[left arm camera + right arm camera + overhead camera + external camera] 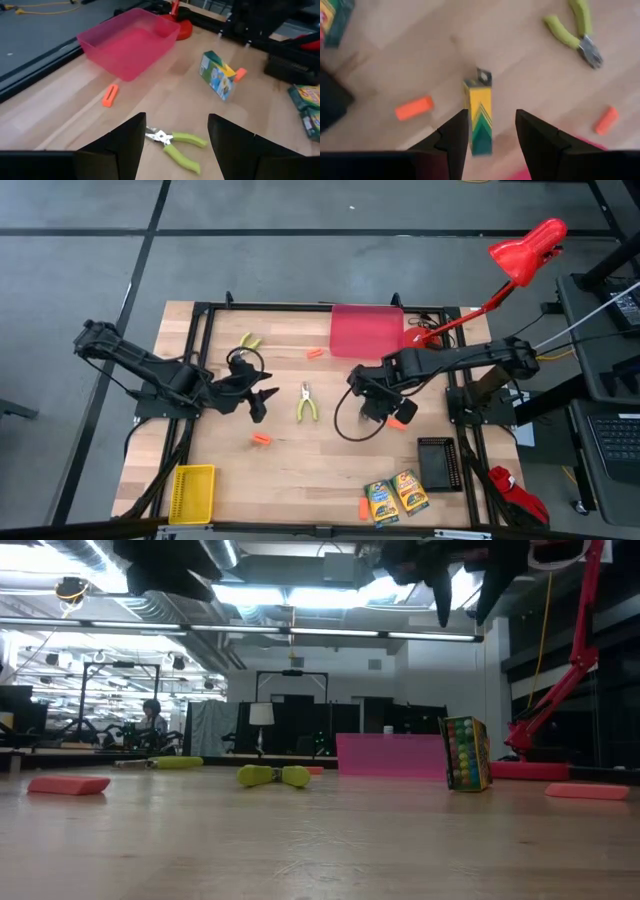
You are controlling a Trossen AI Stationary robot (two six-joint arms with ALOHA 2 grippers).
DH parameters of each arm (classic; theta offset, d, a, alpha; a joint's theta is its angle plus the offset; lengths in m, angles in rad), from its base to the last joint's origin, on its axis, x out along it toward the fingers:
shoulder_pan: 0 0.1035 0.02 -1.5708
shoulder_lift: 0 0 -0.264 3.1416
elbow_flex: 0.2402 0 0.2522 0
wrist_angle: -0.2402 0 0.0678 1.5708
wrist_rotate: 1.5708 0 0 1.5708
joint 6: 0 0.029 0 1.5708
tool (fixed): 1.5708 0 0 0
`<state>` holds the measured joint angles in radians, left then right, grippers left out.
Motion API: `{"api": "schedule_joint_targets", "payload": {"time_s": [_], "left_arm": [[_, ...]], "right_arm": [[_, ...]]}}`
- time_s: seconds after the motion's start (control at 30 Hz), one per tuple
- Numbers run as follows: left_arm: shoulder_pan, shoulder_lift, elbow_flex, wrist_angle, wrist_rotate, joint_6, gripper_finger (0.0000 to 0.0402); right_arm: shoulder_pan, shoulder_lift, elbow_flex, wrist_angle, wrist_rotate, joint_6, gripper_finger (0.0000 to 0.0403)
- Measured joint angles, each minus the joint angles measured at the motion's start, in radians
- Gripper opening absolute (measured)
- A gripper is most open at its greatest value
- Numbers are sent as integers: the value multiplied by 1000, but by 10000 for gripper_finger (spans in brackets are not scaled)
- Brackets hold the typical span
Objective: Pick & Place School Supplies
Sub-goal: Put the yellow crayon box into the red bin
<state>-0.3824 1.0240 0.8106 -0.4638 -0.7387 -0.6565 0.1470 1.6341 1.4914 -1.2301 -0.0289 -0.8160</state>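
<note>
High view shows the right gripper (375,412) above a crayon box (480,116) that stands upright on the tabletop (300,470), near the red bin (367,330). Its fingers (454,136) are part open well above the box, not touching it. An orange stick (403,412) lies just beside. The left gripper (266,402) waits near the pliers (307,404) with its fingers released and holding nothing. Two more crayon boxes (395,497) lie flat near the black bin (437,461).

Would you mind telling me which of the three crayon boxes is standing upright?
The crayon box under the right pincer stands upright; the other two lie flat together at the table's near edge.
</note>
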Motion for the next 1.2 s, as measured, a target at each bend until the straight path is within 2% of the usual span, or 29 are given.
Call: {"api": "schedule_joint_targets", "payload": {"time_s": [0.1,0.2,0.33,0.6,0.83,1.2], "left_arm": [[1,18,0,-2,-1,-9,212],[1,35,0,-2,-2,-26,212],[0,41,0,-2,-2,-44,212],[-2,41,0,-2,-2,-46,212],[-2,41,0,-3,-2,-26,212],[-2,40,0,-3,-2,-11,212]], "right_arm": [[-14,2,-92,9,-6,-19,164],[-15,2,-167,20,65,-74,164],[-22,2,-225,89,70,-86,164],[-21,2,-231,235,74,-82,164],[-42,1,-239,245,32,-8,164],[-50,1,-274,254,15,-30,165]]}}
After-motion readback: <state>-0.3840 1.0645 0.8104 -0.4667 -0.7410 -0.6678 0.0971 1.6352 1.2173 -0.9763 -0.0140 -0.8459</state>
